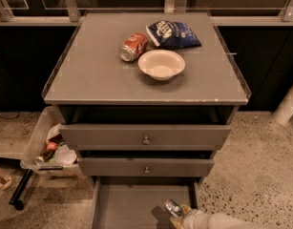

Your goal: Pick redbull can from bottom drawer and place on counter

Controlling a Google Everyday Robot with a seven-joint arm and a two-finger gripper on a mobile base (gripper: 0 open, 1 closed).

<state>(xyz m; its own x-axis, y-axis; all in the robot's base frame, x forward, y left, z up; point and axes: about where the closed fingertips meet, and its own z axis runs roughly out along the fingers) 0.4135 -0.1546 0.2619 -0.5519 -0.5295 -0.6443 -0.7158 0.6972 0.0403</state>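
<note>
The bottom drawer (131,206) is pulled open below the two knobbed drawers, showing its flat grey floor. The redbull can (173,207), slim and silvery, is over the drawer's right front corner, tilted. My gripper (180,214) is at the bottom edge of the view, shut on the can's lower part. My white arm (222,221) runs off to the lower right. The counter (103,75) is the grey cabinet top above.
On the counter lie a red-orange soda can (133,46) on its side, a white bowl (161,64) and a blue chip bag (173,34). A clear bin of trash (50,147) stands on the floor left of the cabinet.
</note>
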